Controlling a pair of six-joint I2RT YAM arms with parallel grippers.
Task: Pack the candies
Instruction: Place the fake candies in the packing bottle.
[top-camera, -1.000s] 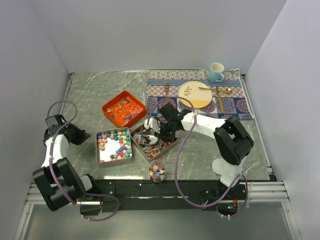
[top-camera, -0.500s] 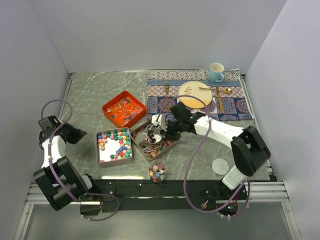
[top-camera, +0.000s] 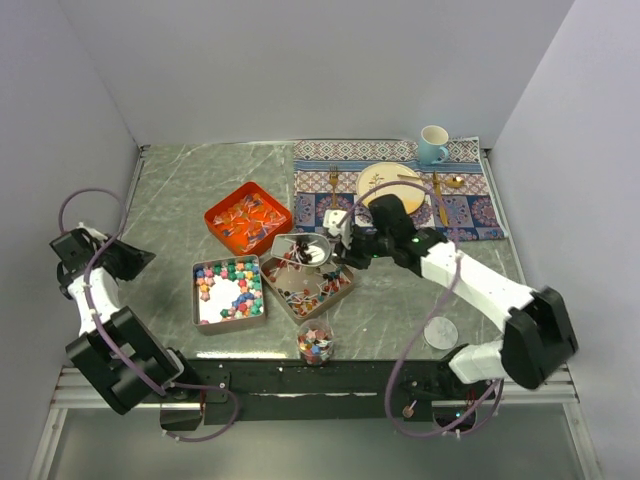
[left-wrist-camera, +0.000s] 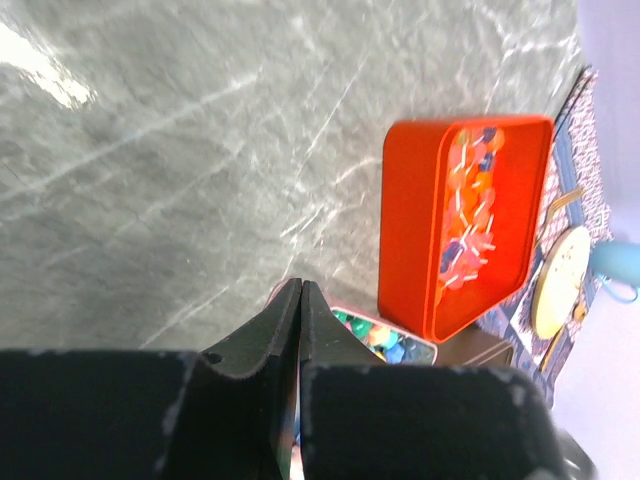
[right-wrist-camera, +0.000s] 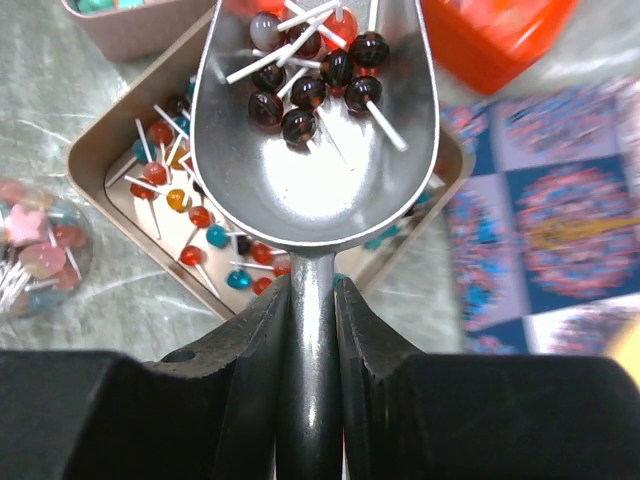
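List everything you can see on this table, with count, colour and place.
orange tray: one, orange, back left of centre
lollipops: many, red, blue, white, in orange tray
tin: one, grey, front left
chunky candies: many, mixed colours, in tin
brown tray: one, brown, centre
lollipops: many, red, orange, blue, dark, in brown tray and scoop
scoop: one, silver, above brown tray
clear cup: one, holding pastel candies, front centre
disc: one, pale, front right
placemat: one, blue patterned, back right
plate: one, cream, on placemat
mug: one, light blue, back right
cutlery: count unclear, gold, either side of plate
left gripper: one, black, shut, empty, far left
right gripper: one, black, shut on scoop handle
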